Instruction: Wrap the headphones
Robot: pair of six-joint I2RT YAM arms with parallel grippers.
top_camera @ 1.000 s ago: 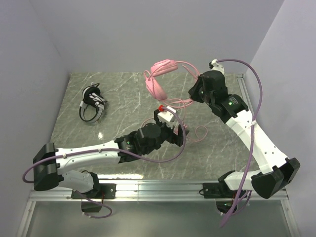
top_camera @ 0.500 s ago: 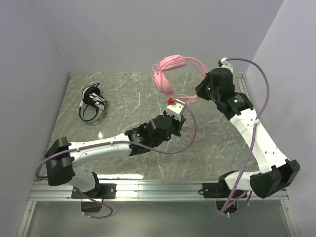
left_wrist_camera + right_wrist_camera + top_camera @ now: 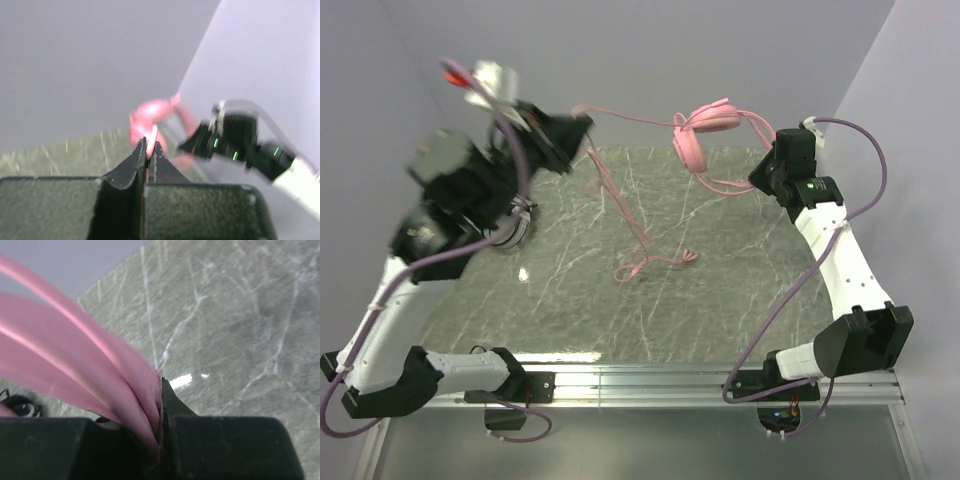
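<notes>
The pink headphones [image 3: 705,130] hang in the air at the back right, with my right gripper [image 3: 758,178] shut on the headband and cable loops [image 3: 125,385]. Their pink cable [image 3: 620,118] stretches left to my left gripper [image 3: 582,126], which is raised high at the back left and shut on it [image 3: 150,144]. More of the cable drops to the table and ends in a loose tangle [image 3: 645,262]. The black-and-white headphones [image 3: 517,228] lie at the left, mostly hidden behind my left arm; a small part [image 3: 17,409] shows in the right wrist view.
The grey marble tabletop [image 3: 720,290] is walled in by pale panels at the back and both sides. A metal rail [image 3: 640,380] runs along the near edge between the arm bases. In the left wrist view the right arm [image 3: 235,142] stands beyond the pink headset.
My left gripper closed on the pink cable and swung up and to the back left, drawing it out. My right gripper carried the pink headset higher and to the right.
</notes>
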